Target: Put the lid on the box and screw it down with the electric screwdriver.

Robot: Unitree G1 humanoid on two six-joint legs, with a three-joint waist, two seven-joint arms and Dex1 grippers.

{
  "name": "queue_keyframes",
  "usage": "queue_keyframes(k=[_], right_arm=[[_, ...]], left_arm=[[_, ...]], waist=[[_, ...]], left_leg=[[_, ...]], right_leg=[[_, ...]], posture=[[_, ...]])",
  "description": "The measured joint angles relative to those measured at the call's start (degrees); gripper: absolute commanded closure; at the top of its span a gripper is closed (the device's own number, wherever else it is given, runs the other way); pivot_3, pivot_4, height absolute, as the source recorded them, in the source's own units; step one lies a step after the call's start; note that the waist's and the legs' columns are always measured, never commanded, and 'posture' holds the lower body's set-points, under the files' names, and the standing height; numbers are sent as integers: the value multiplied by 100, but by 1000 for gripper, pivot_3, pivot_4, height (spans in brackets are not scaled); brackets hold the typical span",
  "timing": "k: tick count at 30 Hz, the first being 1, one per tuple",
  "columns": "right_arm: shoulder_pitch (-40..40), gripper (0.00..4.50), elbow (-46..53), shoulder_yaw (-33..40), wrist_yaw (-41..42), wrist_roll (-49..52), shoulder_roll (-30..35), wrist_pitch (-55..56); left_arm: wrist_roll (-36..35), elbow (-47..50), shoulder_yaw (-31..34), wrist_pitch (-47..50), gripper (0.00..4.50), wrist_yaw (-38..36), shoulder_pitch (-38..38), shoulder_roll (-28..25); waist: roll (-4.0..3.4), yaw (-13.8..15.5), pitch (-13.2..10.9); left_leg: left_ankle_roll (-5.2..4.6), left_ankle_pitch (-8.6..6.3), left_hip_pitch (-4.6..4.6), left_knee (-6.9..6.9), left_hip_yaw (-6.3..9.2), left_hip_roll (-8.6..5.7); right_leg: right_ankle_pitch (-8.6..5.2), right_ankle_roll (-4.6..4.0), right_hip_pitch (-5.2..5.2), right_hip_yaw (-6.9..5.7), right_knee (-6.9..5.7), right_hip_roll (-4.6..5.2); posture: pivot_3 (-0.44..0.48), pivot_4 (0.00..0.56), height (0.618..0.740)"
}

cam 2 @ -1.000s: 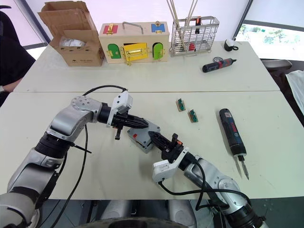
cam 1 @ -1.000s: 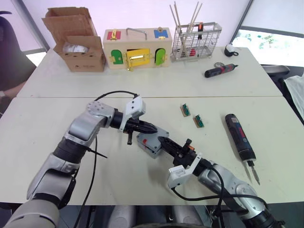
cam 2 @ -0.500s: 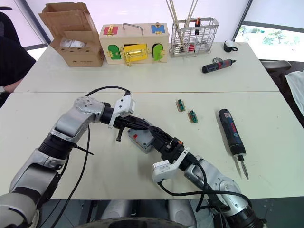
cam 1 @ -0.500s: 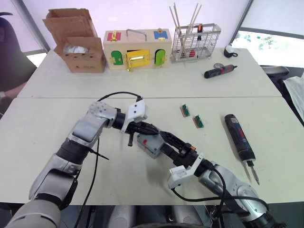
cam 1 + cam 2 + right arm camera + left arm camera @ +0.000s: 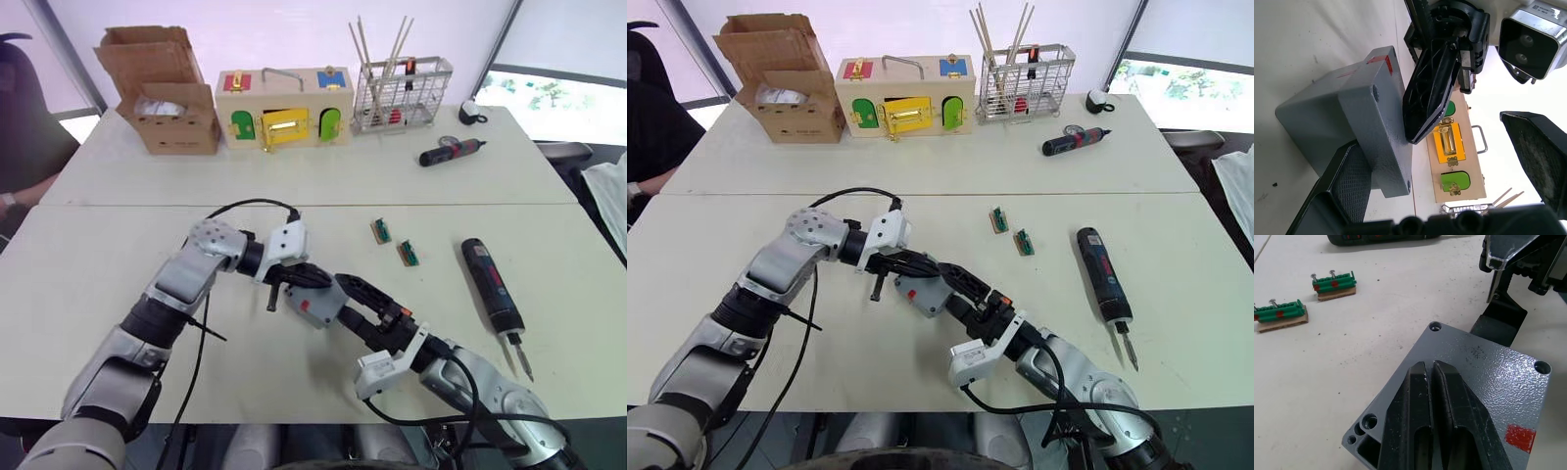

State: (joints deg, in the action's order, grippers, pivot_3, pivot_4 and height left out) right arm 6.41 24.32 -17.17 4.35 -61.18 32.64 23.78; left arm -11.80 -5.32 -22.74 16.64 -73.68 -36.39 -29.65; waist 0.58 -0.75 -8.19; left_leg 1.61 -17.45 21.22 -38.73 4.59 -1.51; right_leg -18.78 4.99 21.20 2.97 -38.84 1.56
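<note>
lid (image 5: 1484, 377) on box (image 5: 1327, 122) | left jaws closed, pressing lid | right jaws open — astride box

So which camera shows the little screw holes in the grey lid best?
The left wrist view: the lid sits close up, with corner holes plain at its edges and the left gripper pressing on top. The right wrist view shows the lid side-on with one hole. In the head views it is small, tucked between both grippers.

The brand BOSCH can be read on the big screwdriver here.
</note>
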Motion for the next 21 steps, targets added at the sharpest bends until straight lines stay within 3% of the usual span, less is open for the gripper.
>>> queue_keyframes(k=[21], right_arm=[[-485, 40, -150, -90, 397, 148, -42, 209]], left_arm=[[11, -235, 14, -133, 4308, 224, -143, -90]], waist=[[-1, -20, 0]], left_leg=[[0, 0, 0, 10, 5, 1]], right_leg=[[-1, -1, 5, 0, 2, 0]], posture=[[0, 150, 740]])
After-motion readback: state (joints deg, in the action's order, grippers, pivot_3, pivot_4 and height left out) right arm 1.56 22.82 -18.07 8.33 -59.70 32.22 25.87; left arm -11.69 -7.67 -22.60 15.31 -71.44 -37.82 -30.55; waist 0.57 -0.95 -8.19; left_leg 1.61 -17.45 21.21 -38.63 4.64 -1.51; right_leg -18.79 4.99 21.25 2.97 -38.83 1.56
